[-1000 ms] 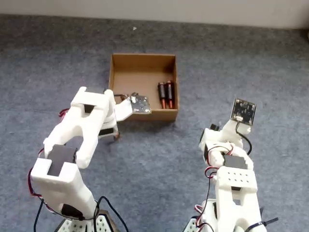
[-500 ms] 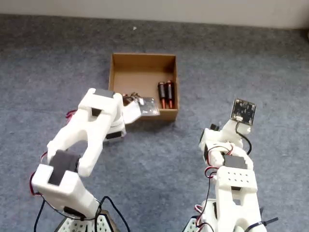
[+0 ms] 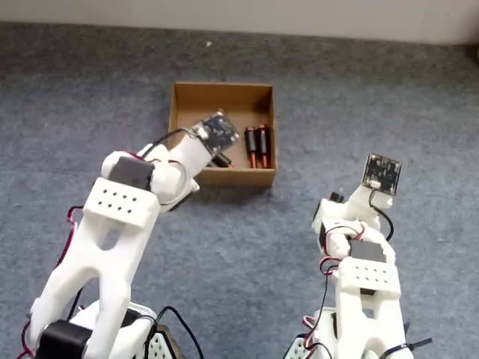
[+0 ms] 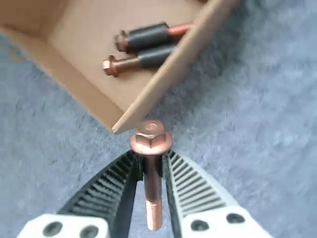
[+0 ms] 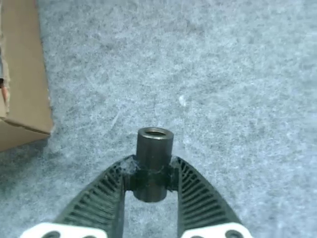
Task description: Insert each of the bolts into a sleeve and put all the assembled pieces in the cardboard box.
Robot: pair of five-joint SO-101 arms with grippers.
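Left gripper [image 4: 151,163] clamps copper bolt [image 4: 150,143], head projecting past fingertips, at cardboard box [image 3: 196,105], upper centre in high view. Right gripper [image 5: 152,167] clamps black sleeve [image 5: 155,143], open end outward, lower right of box.

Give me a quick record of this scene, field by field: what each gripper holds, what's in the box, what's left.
Left gripper: shut on a copper-coloured hex-head bolt, by a corner of the brown cardboard box
Right gripper: shut on a dark cylindrical sleeve, above grey carpet
Box contents: four assembled bolt-and-sleeve pieces
Remaining: held bolt not yet in held sleeve
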